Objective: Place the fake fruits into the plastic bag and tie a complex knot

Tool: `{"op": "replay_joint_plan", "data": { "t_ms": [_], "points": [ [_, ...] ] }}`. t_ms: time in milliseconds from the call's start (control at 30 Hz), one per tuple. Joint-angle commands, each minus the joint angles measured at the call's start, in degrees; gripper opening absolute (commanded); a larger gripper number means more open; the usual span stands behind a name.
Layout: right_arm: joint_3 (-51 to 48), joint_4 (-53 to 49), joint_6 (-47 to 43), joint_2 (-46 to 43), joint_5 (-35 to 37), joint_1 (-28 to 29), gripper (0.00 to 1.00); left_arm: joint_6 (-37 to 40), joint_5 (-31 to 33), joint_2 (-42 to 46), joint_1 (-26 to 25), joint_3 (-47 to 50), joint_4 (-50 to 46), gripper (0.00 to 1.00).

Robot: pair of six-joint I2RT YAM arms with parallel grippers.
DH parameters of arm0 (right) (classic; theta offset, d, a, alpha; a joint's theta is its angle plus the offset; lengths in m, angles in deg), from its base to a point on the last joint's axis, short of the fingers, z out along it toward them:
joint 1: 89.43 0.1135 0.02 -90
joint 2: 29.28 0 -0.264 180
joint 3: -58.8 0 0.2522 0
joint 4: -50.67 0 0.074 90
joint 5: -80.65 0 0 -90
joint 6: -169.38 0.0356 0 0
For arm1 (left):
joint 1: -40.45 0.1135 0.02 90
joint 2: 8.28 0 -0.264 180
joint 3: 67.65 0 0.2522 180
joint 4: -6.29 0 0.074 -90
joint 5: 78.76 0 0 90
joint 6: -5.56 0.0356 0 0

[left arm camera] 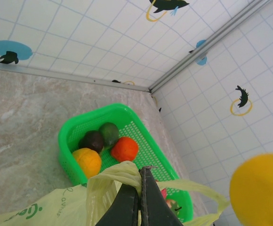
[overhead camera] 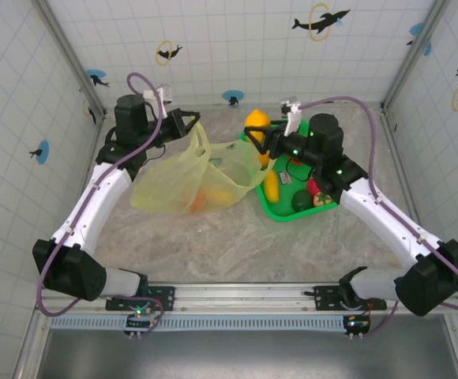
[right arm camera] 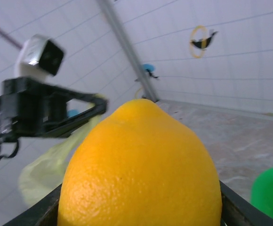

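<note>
- Fingers [left arm camera: 127, 209] of the left gripper [left arm camera: 140, 176] are pressed together on a handle strip of the plastic bag [left arm camera: 42, 212]. The bag's body is cut off at the left wrist view's bottom edge.
- The right gripper [overhead camera: 262, 138] clasps a yellow lemon [right arm camera: 141, 165] between its fingers [right arm camera: 249, 209]; close up, the fruit hides all but their edges.
- From above, the bag sags on the worktop [overhead camera: 213, 245] toward the far left corner; an orange blur [overhead camera: 209, 197] inside it is hard to identify.
- The green basket [overhead camera: 279, 213] lies just beside the bag, toward the far right corner, partly under the right arm. The left wrist view shows four fruits [left arm camera: 124, 149] at one end.
</note>
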Motion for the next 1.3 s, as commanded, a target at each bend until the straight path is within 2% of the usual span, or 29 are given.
{"op": "replay_joint_plan", "data": {
  "t_ms": [0, 133, 333, 667, 800, 933, 1000, 1133, 1267],
  "points": [
    [4.7, 1.3, -7.2, 0.8, -1.1, 3.8, 0.5, 0.6, 0.0, 1.4, -0.1, 0.3, 1.0, 0.0],
    [5.3, -3.7, -10.9, 3.7, 4.4, 7.8, 0.5, 0.5, 0.1, 1.6, 0.0, 0.4, 1.1, 0.0],
    [1.1, -6.4, -13.0, 8.0, 10.7, 10.2, 0.48, 0.5, -0.2, 1.7, 0.0, 0.2, 1.1, 0.0],
    [7.9, -15.6, -15.3, 18.8, 22.6, 10.9, 0.45, 0.3, -0.3, 1.8, -0.1, -0.2, 1.1, 0.0],
    [10.5, -18.4, -15.7, 22.0, 22.4, 11.1, 0.45, 0.3, -0.5, 1.7, -0.1, -0.3, 1.0, 0.0],
    [14.4, -19.0, -15.2, 25.3, 18.2, 11.8, 0.46, 0.3, -0.7, 1.4, -0.1, -0.3, 1.2, 0.0],
    [17.3, -19.6, -14.5, 27.7, 14.8, 12.7, 0.49, 0.4, -0.6, 1.3, 0.0, -0.6, 1.2, 0.0],
    [21.1, -19.6, -12.5, 30.8, 14.6, 13.7, 0.75, 0.3, -0.1, 1.0, -0.1, -1.4, 0.8, 0.0],
    [21.0, -19.5, -12.0, 30.3, 14.6, 13.6, 0.8, 0.2, -0.2, 0.9, -0.1, -1.4, 0.7, 0.0]
  ]
}}
